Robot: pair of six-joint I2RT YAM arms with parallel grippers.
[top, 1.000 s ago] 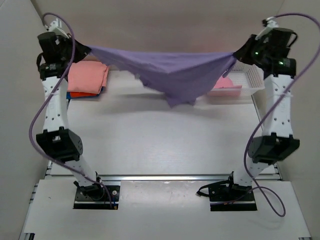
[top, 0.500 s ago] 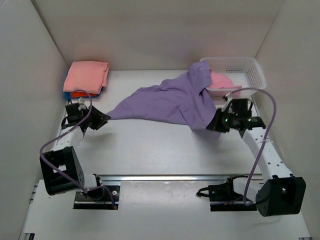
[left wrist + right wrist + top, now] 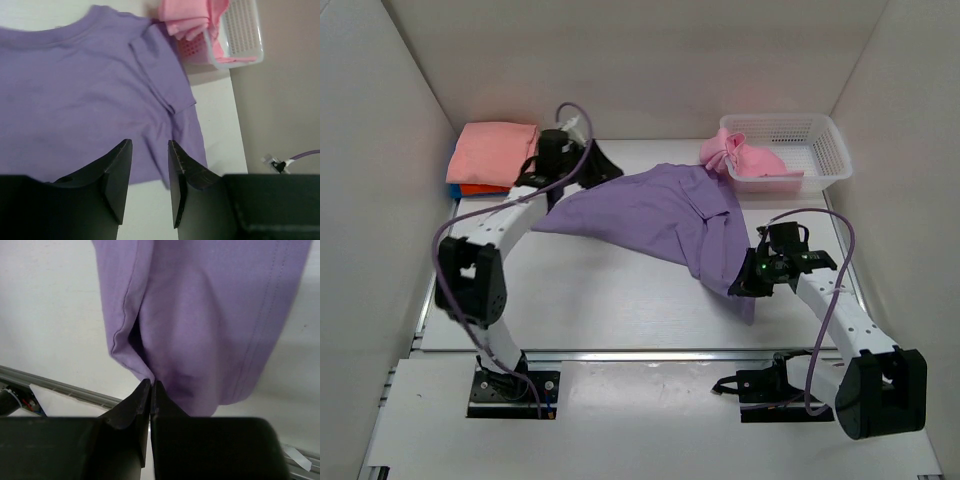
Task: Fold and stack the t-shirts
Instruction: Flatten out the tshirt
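**Overhead view.** I see the lavender t-shirt (image 3: 650, 210) lying spread across the middle of the desk (image 3: 590, 290). At the far left is a folded stack, a salmon-pink t-shirt (image 3: 495, 150) on top of an orange t-shirt (image 3: 480, 189). At the far right is the white mesh basket (image 3: 825, 150), with a light pink t-shirt (image 3: 745, 160) spilling over its rim. The left end effector (image 3: 603, 168) is at the lavender shirt's far-left edge. The right end effector (image 3: 738, 285) is at its near-right end, where the cloth narrows into a bunched fold. **Left wrist view.** This resolves what the overhead cannot: the left end effector (image 3: 148, 147) stands partly open with nothing between its fingers, above the flat neckline and one sleeve. **Right wrist view.** The right end effector (image 3: 150, 385) is pressed together on a pinch of the lavender hem, a grip I cannot make out from overhead.
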